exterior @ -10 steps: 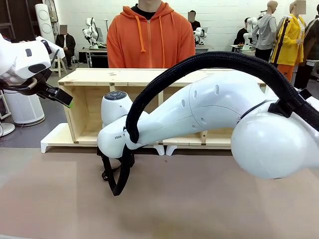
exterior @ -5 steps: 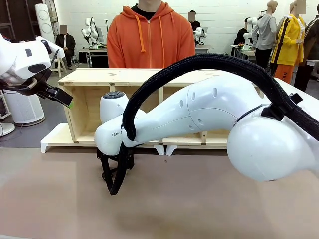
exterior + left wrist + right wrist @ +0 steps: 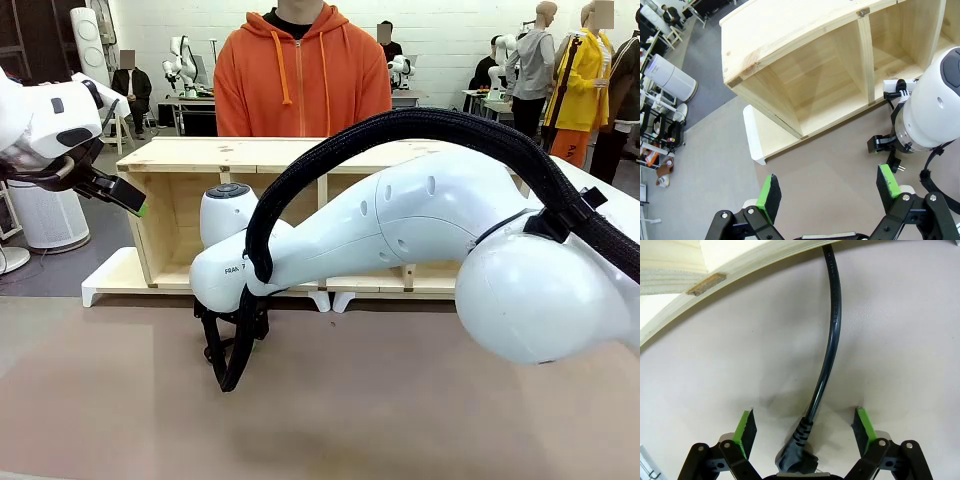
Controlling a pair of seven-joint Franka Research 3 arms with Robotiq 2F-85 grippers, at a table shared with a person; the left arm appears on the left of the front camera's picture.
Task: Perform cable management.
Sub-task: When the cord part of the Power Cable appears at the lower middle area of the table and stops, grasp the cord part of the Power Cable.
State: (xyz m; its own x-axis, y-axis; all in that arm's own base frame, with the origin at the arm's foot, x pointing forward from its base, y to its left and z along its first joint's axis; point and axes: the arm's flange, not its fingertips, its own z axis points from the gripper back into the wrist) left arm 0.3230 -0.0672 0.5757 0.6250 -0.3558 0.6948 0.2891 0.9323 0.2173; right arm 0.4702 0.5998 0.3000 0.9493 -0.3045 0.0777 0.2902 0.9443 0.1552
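Right end effector [image 3: 804, 412] spread wide astride cable [image 3: 833, 330], plug cut off, far end behind shelf [image 3: 670, 275]

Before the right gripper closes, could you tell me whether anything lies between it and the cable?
Nothing visible does. The right gripper is open over the cable, whose plug end lies on the table between the green pads.

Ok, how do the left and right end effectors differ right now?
The left end effector hangs high above the table, with nothing between its fingers; the right end effector is low at the table, straddling the plug end of the cable. Both are open.
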